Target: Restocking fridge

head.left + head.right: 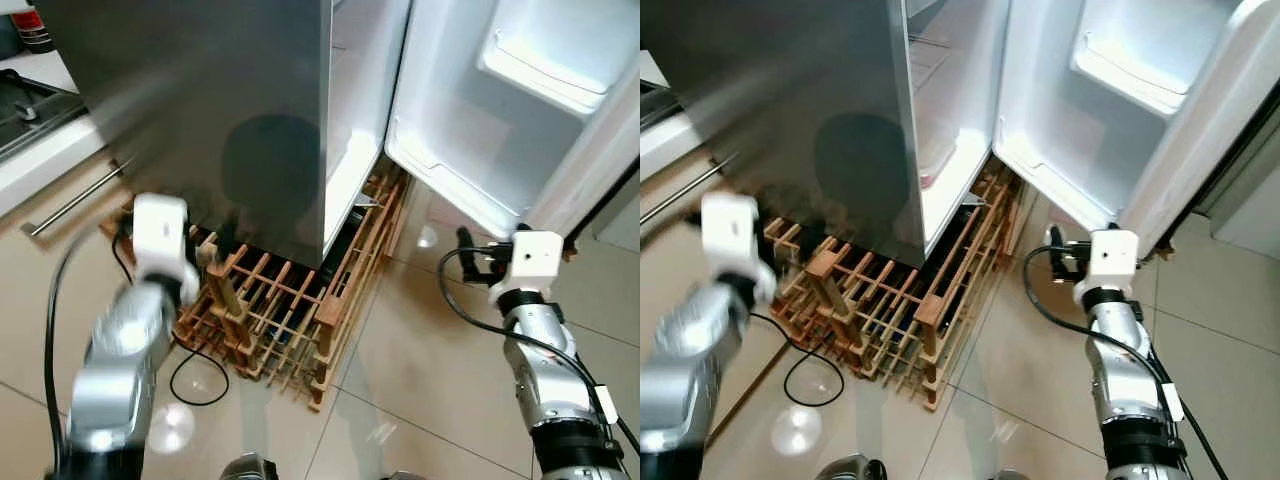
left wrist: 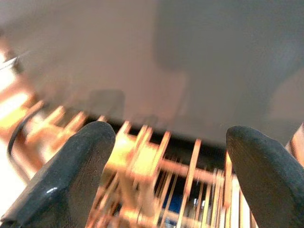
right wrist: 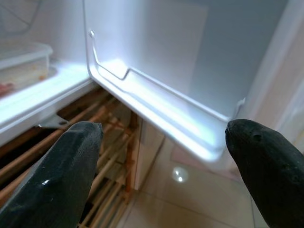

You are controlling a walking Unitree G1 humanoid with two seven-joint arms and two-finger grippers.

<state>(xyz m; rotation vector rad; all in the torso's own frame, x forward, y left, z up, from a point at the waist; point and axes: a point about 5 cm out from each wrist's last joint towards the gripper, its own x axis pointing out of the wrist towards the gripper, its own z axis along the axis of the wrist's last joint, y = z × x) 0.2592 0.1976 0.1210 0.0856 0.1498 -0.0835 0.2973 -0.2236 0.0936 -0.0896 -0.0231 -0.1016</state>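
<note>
Standing open across the upper frame, the fridge (image 1: 250, 130) has its right door (image 1: 500, 110) swung wide, door shelves bare; restocking looks barely begun. A wooden rack (image 1: 280, 310) lies mid-frame. Left end effector (image 2: 166, 166) and right end effector (image 3: 161, 156) are spread, empty.

No legible text, label or number anywhere — fridge (image 1: 230, 120) surfaces plain, views partly blurred.
</note>
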